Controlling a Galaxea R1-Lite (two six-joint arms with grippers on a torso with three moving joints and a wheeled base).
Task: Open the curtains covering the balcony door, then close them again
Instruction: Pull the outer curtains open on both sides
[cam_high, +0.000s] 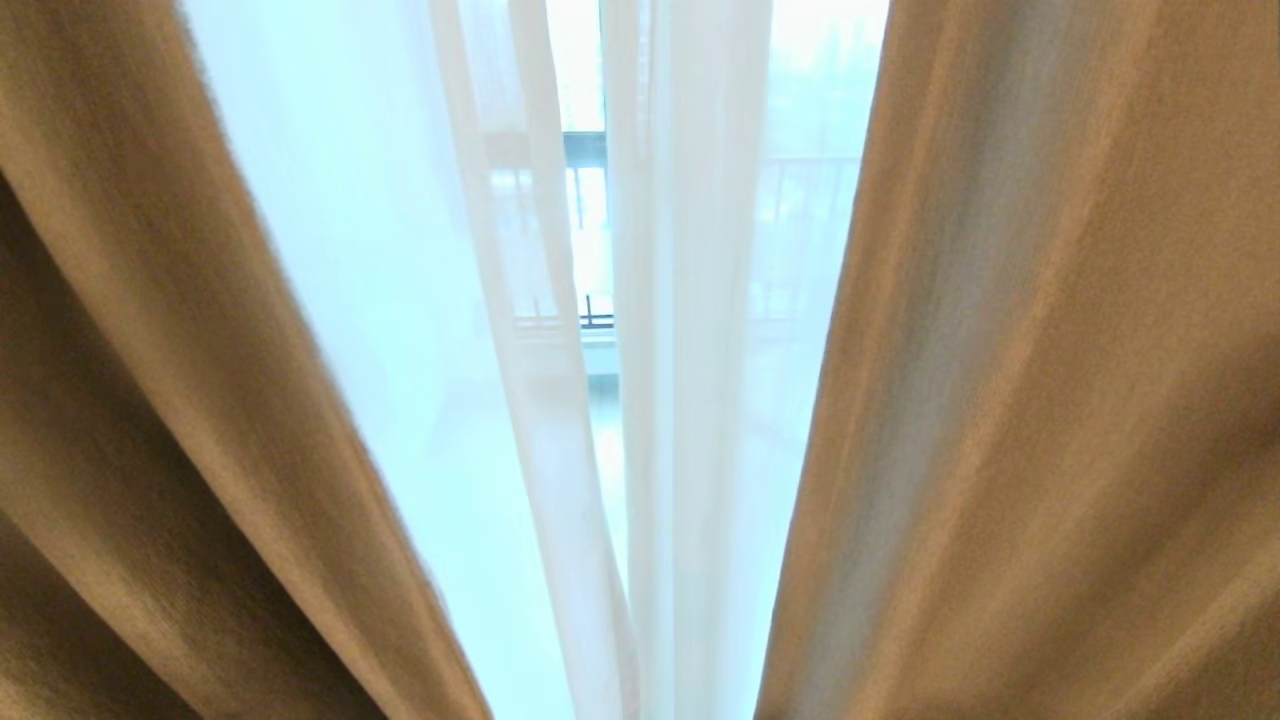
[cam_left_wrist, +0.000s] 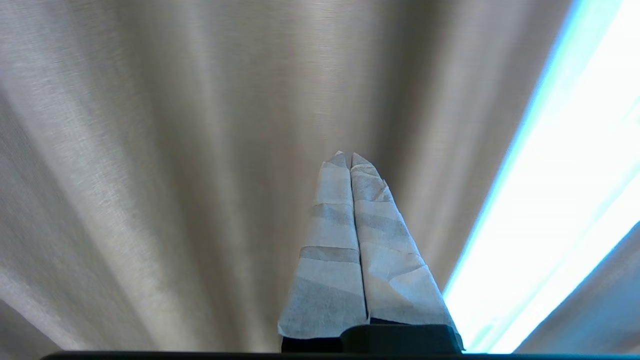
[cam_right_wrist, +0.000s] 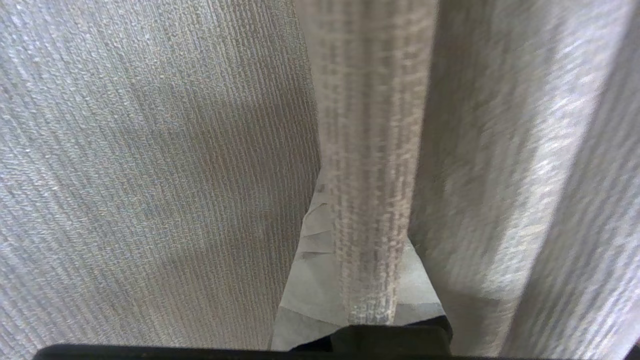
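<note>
The curtains fill every view. Heavy beige drapes hang at left (cam_high: 150, 420) and right (cam_high: 1050, 400), parted over thin white sheers (cam_high: 400, 330). The sheers leave only a narrow slit between them, and the balcony door stays hidden behind them. My right gripper (cam_right_wrist: 367, 195) is shut on a vertical fold of the woven drape (cam_right_wrist: 370, 125), which runs between its tape-wrapped fingers (cam_right_wrist: 312, 280) and covers their tips. My left gripper (cam_left_wrist: 348, 156) is shut on nothing and points at the grey drape (cam_left_wrist: 175, 150) without touching it. Neither arm shows in the head view.
Through the slit between the sheers a dark barred railing (cam_high: 597, 320) shows farther out. A bright strip of sheer fabric (cam_left_wrist: 565, 200) lies beside the drape in the left wrist view.
</note>
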